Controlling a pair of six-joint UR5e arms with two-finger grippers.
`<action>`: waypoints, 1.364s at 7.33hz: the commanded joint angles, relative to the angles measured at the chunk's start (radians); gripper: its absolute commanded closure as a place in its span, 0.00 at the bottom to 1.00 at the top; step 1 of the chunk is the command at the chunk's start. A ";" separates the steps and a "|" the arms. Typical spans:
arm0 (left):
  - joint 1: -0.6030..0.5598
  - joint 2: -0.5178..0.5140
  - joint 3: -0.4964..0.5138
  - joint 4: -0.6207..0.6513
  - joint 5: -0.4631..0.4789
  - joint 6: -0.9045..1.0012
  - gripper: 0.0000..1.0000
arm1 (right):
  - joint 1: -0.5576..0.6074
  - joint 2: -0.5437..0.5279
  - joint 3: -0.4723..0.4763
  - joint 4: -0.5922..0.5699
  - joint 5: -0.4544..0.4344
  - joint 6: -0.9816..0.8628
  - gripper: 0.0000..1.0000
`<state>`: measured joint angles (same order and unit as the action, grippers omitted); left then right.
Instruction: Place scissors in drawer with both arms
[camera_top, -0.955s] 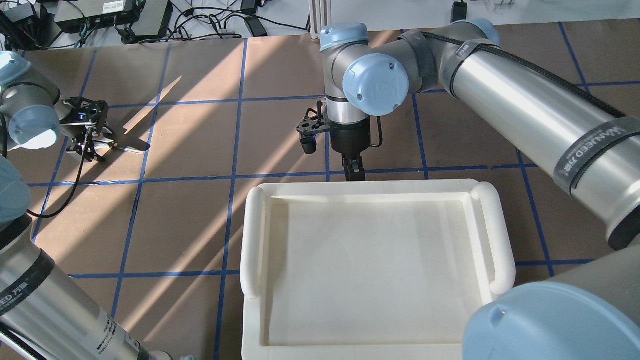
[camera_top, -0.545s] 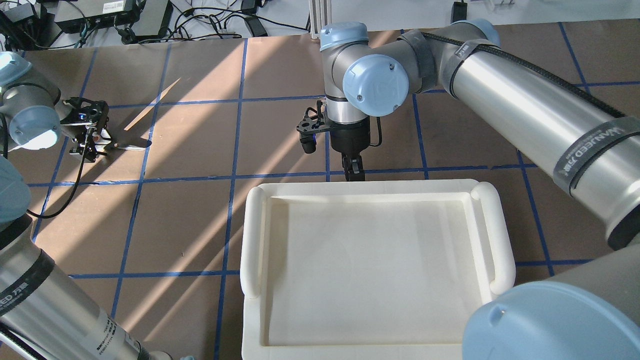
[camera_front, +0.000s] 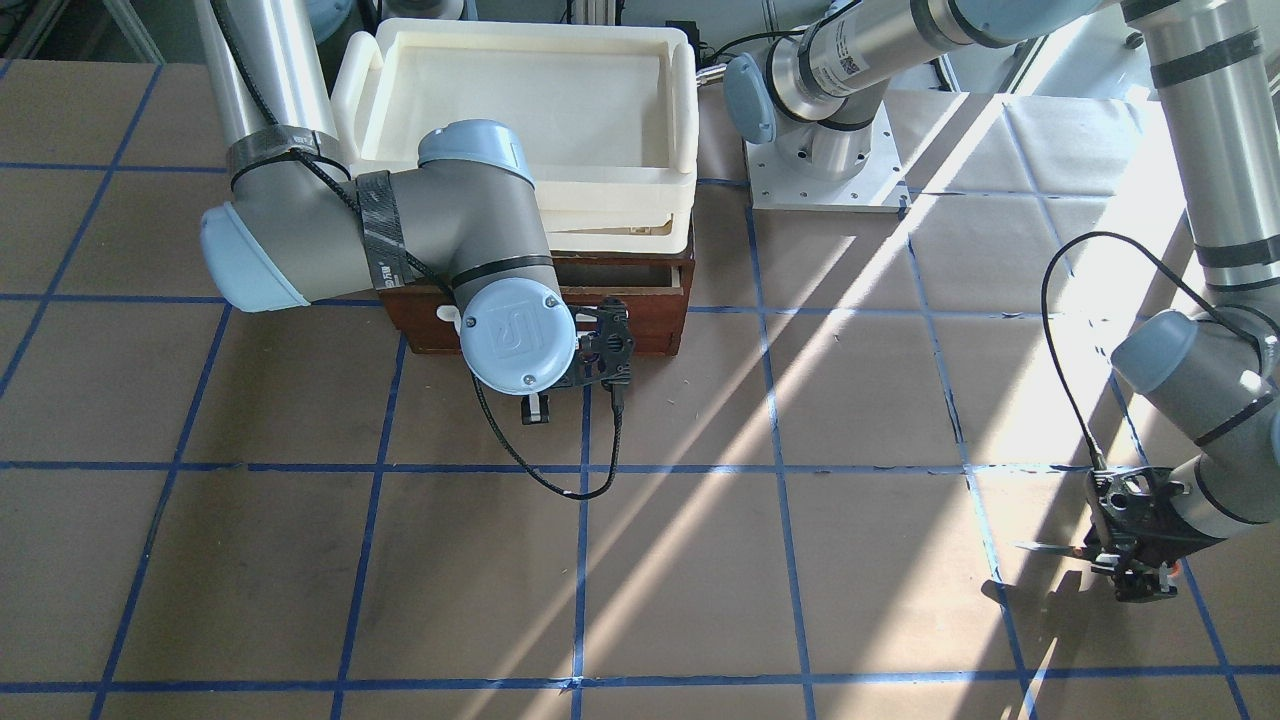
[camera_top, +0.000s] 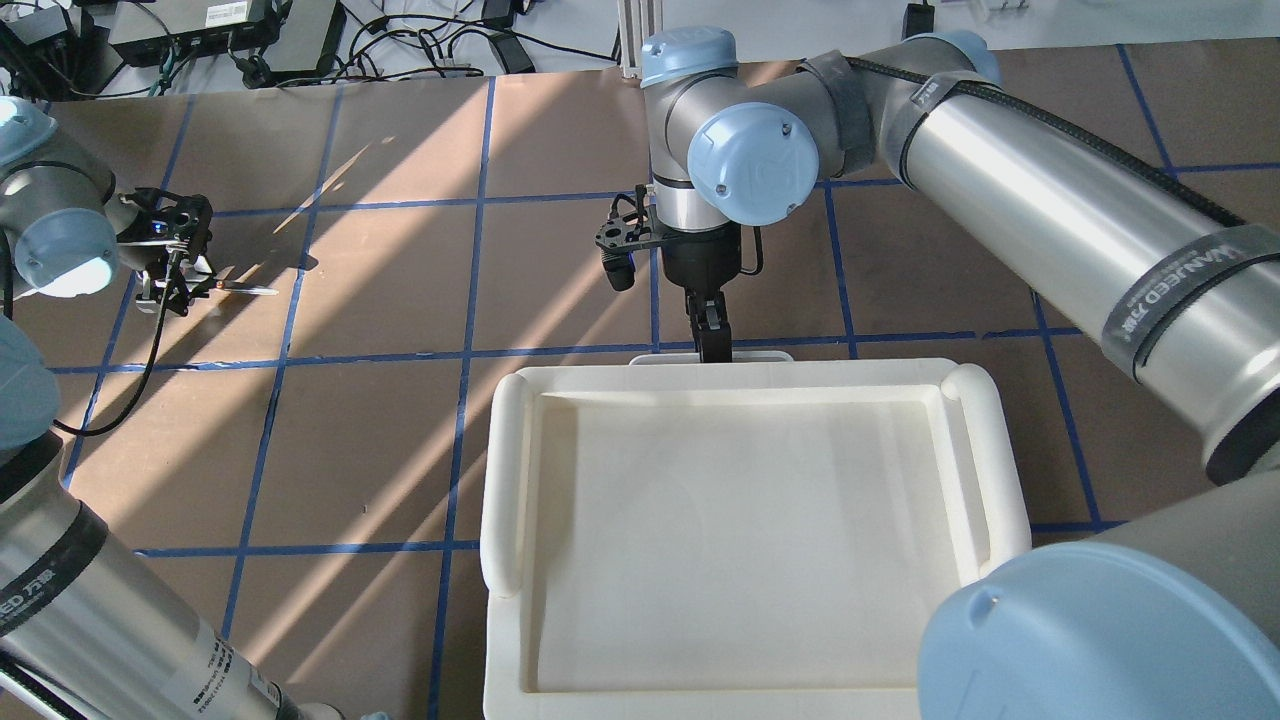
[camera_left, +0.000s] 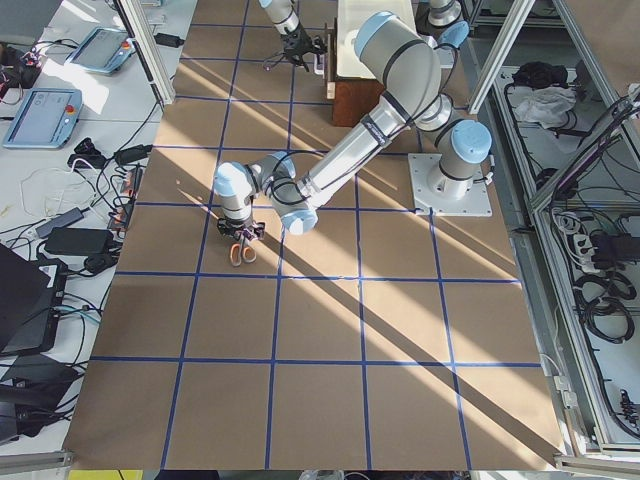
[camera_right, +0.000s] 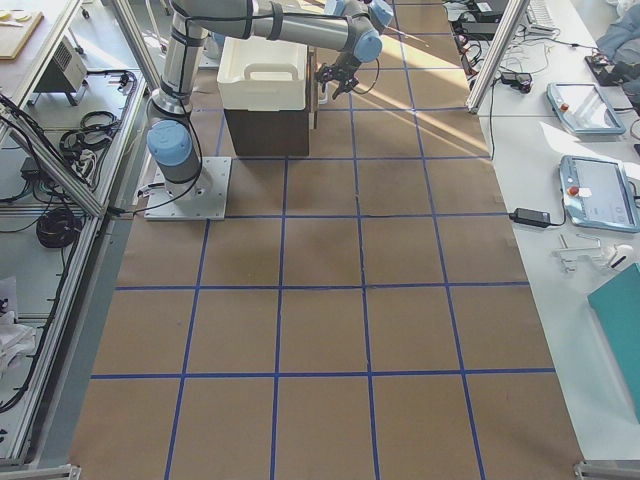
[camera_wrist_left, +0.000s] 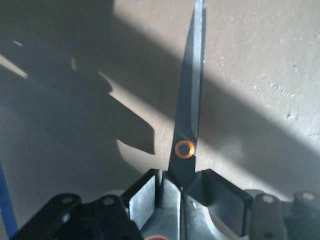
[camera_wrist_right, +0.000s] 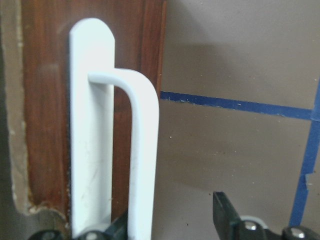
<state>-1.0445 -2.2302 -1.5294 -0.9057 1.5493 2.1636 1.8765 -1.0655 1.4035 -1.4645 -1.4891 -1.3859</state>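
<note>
Scissors (camera_wrist_left: 187, 125) are sitting clenched in my left tool (camera_wrist_left: 182, 192), far out on the robot's left side of the counter (camera_top: 400, 450) and well apart from the drawer (camera_front: 660, 325). On the wrist feed, the tool's fingers (camera_wrist_left: 142, 197) are pinching the pair just behind the orange pivot ring. The dark blades are lying closed and pointing straight away from the tool. Their shadow is falling off to one side on the brown paper, so I am reading them as held clear of the surface.

My right tool (camera_wrist_right: 172, 220) is hanging at the drawer's reddish-brown front, beneath the cream tray (camera_top: 505, 450) that is resting on top of the cabinet. It is standing released, its jaws partly spread to either side of the white bar handle (camera_wrist_right: 145, 150). One finger is lying tight against the bar while the other is keeping a clear gap from it. From overhead, I am seeing the handle poking out just past the tray's far rim.
</note>
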 joint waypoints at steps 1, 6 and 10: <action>-0.014 0.030 0.000 -0.004 -0.003 0.002 1.00 | -0.011 0.027 -0.059 -0.010 -0.014 -0.013 0.44; -0.129 0.179 0.000 -0.128 -0.026 -0.028 1.00 | -0.031 0.045 -0.075 -0.106 -0.034 -0.056 0.44; -0.177 0.277 0.000 -0.271 -0.028 -0.107 1.00 | -0.033 0.073 -0.125 -0.155 -0.037 -0.085 0.45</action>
<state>-1.2114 -1.9865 -1.5294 -1.1373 1.5226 2.0660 1.8442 -1.0088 1.3043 -1.6149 -1.5248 -1.4515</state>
